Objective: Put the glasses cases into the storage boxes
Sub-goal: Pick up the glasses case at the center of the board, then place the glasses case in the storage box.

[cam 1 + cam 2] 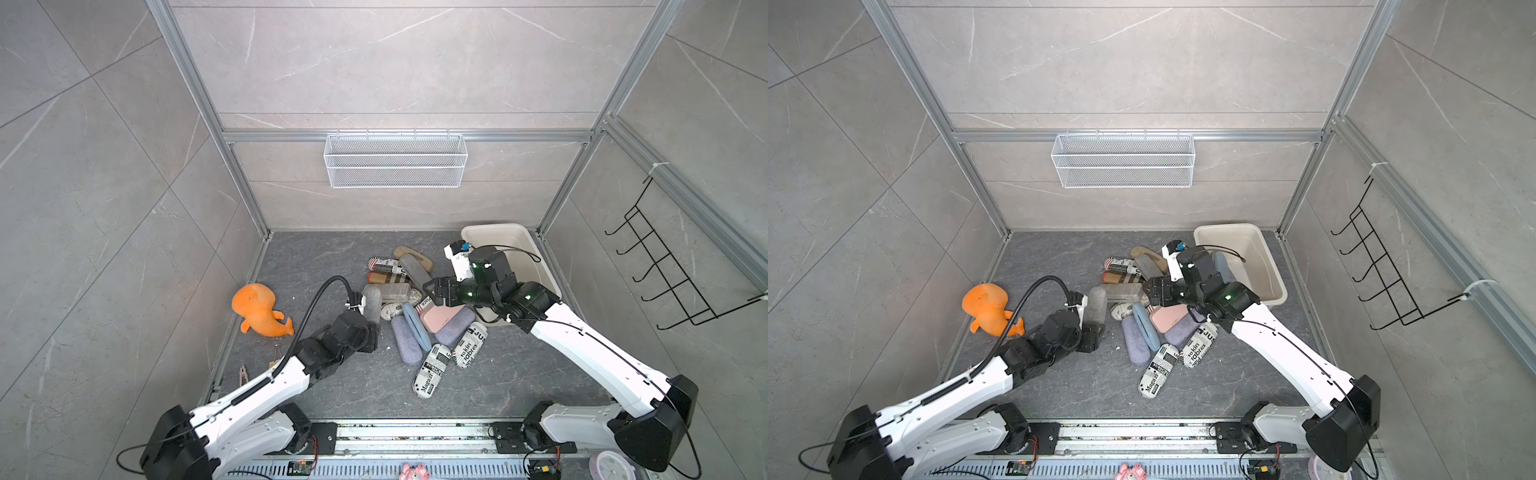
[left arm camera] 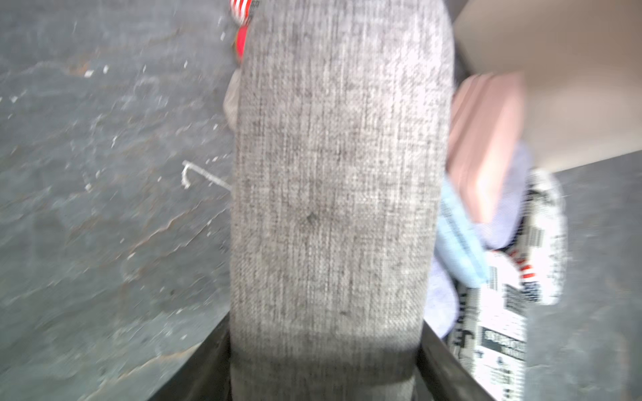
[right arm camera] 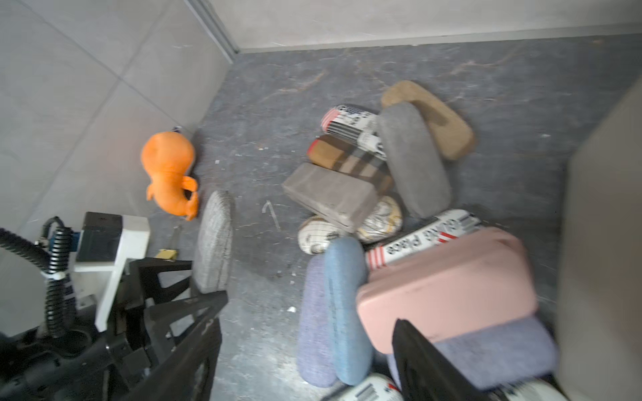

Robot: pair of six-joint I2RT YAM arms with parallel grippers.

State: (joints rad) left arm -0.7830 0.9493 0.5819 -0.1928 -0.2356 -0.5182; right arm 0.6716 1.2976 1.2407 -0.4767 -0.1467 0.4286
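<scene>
Grey woven case [image 2: 333, 194], pink case [image 3: 448, 288], orange plush toy [image 1: 259, 309].

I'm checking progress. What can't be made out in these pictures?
- Tub contents: in both top views the right arm covers part of its inside.
- Left gripper: cut off by the left wrist view's edge, around the grey case.
- Pink case and newspaper case: blurred there.

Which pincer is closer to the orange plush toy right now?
Left. The left pincer, gripping a grey case, sits at the edge of the pile nearest the orange plush toy. The right pincer is across the pile of cases, over by the cream tub.
</scene>
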